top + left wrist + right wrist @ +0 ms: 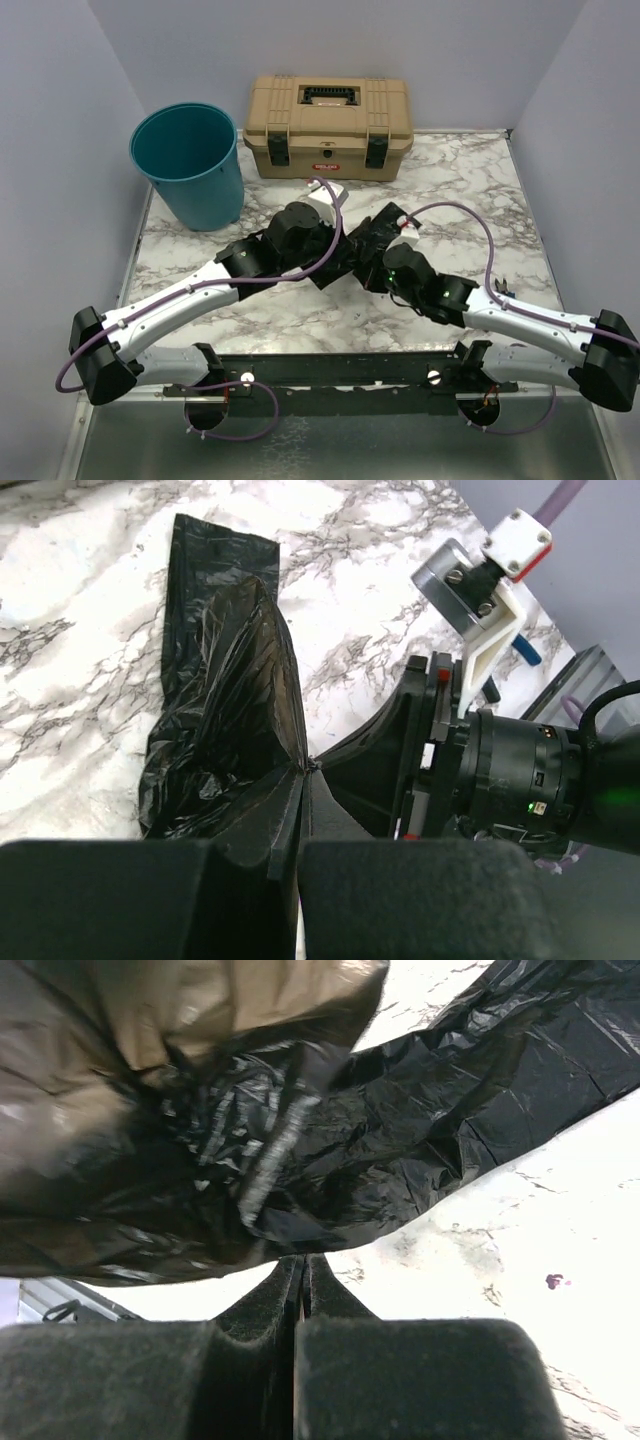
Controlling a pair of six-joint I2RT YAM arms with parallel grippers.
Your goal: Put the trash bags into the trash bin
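Observation:
A crinkly black trash bag (pixel 372 228) lies bunched on the marble table (pixel 480 190) between my two arms. In the left wrist view the trash bag (pixel 225 680) rises from the table to my left gripper (pixel 305 770), which is shut on a pinch of the film. My right gripper (pixel 303 1260) is shut on the lower edge of the trash bag (pixel 300 1130), which hangs stretched in front of it. Seen from above, the left gripper (pixel 338 240) and the right gripper (pixel 368 255) meet over the bag. The teal trash bin (pixel 188 165) stands upright at the back left, apart from both.
A tan toolbox (pixel 328 125) with black latches stands against the back wall, right of the bin. The right arm's wrist (pixel 520 770) sits close to my left fingers. Purple cables loop over both arms. Walls enclose the table on three sides.

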